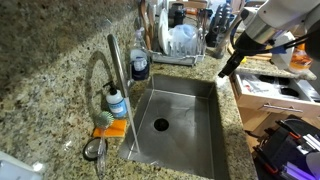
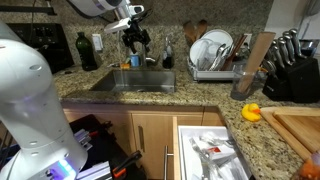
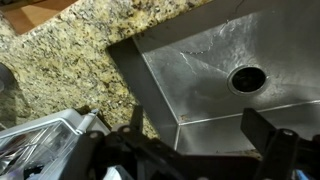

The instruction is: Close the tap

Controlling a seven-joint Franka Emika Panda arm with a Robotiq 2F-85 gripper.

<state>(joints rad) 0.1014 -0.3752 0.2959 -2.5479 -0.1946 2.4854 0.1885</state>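
Brushed-silver metal, the tap [image 1: 117, 72] stands upright on the granite counter [image 1: 50, 60] at the edge of the sink [image 1: 195, 140]. Its thin stem and arched gooseneck rise well above the small clear bottle with a blue label [image 1: 117, 103] just beside it. It is well apart from the hand [image 1: 230, 65], on the opposite side of the basin, and nothing touches it. An orange sponge [image 1: 110, 129] lies below the bottle and a round metal strainer [image 1: 93, 150] rests next to that, both far across the sink from the hand. The hand hangs in the air over the sink's other rim, close to the wire dish rack [image 1: 178, 45] with its plates. In the wrist view the hand [image 3: 196, 120] is spread wide, its dark fingers [image 3: 262, 132] well apart with nothing between them, only the steel basin and its drain [image 3: 248, 78] underneath. The rack's corner [image 3: 40, 145] shows just beside one finger. In an exterior view the hand [image 2: 138, 42] hovers above the sink [image 2: 135, 82]. Beyond the rack [image 2: 215, 55] from the hand are a knife block [image 2: 290, 62] and a yellow rubber duck [image 2: 252, 112], and an open drawer [image 2: 205, 150] is below the counter's edge.
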